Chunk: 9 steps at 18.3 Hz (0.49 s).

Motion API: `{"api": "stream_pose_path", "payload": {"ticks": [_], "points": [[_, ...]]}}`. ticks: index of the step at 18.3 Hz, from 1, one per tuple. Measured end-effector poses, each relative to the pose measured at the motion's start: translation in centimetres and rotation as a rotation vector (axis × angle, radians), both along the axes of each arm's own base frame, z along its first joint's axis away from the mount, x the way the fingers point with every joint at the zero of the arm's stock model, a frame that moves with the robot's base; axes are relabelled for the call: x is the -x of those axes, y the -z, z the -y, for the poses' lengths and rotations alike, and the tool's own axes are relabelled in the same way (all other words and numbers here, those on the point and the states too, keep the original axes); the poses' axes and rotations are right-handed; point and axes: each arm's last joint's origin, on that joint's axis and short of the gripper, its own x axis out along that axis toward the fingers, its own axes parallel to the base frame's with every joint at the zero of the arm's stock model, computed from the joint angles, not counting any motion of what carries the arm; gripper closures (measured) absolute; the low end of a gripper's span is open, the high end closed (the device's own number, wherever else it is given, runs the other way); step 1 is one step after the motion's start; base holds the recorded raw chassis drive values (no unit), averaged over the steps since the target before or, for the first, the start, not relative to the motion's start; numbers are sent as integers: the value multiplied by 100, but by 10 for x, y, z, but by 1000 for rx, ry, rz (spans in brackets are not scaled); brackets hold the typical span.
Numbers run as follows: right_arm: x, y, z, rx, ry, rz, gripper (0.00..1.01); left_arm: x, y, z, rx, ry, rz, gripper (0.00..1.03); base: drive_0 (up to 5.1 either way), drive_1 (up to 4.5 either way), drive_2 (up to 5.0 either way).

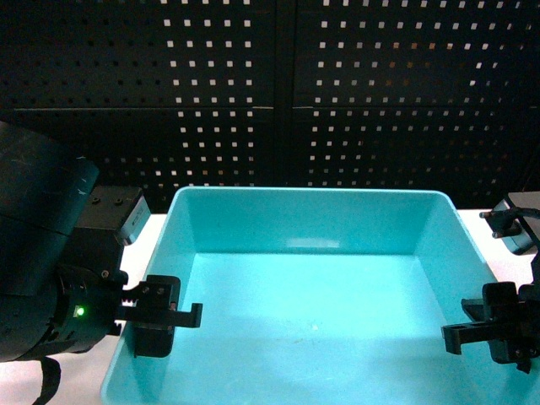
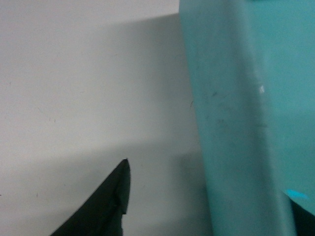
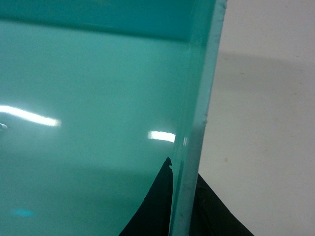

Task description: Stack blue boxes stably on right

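Observation:
A light turquoise blue box (image 1: pixel 312 278) fills the middle of the head view, empty, standing on a white table. My left gripper (image 1: pixel 164 321) straddles its left wall near the front. In the left wrist view one finger (image 2: pixel 110 201) hangs over the table, clear of the wall (image 2: pixel 236 123), while the other shows only as a dark corner inside the tub, so the left gripper (image 2: pixel 211 189) is open. My right gripper (image 1: pixel 472 329) is at the right wall. In the right wrist view the right gripper (image 3: pixel 183 167) is shut on the wall (image 3: pixel 197 98), one finger inside and one outside.
A black pegboard panel (image 1: pixel 278 93) stands close behind the tub. White table shows to the left of the tub (image 2: pixel 74 73) and to its right (image 3: pixel 266 123). My bulky left arm (image 1: pixel 42 253) fills the left edge of the head view.

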Motion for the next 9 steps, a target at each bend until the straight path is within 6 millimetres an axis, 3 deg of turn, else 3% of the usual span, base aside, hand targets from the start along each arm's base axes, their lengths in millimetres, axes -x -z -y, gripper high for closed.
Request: {"api": "stream_pose_path", "payload": {"ticks": [2, 3, 6, 7, 9], "points": [[0, 0, -1, -1, -5, -1, 94, 0, -1, 3, 0, 8, 9, 33, 0, 0, 0], [1, 0, -1, -2, -5, -3, 94, 1, 0, 5, -1, 19, 6, 9, 0, 0, 0], [3, -1, 0, 1, -1, -11, 94, 1, -2, 7, 1, 31, -9, 5, 0, 0, 0], [4, -1, 0, 1, 0, -17, 94, -2, -14, 11, 13, 38, 26, 5, 0, 0, 0], [4, -1, 0, 2, 1, -18, 94, -3, -18, 11, 17, 38, 38, 5, 0, 0, 0]]}}
